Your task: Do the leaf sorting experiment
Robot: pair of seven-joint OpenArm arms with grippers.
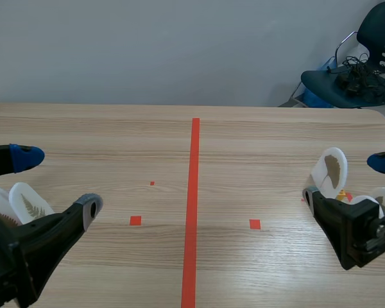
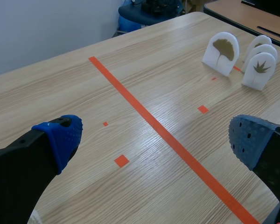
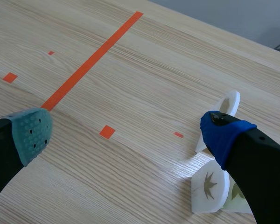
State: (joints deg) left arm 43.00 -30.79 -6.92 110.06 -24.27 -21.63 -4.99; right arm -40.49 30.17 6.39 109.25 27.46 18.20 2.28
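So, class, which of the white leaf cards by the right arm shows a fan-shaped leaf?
The fan-leaf card, standing nearest the centre tape line; the star-leaf card beside it carries a spiky, pointed leaf instead.

Likely a lab or office test room: wood-grain table [image 1: 115,141] marked with orange tape line [image 1: 194,192], bare grey wall [image 1: 147,51], 1 dark office chair [image 1: 317,80] holding tangled cables [image 1: 354,72].
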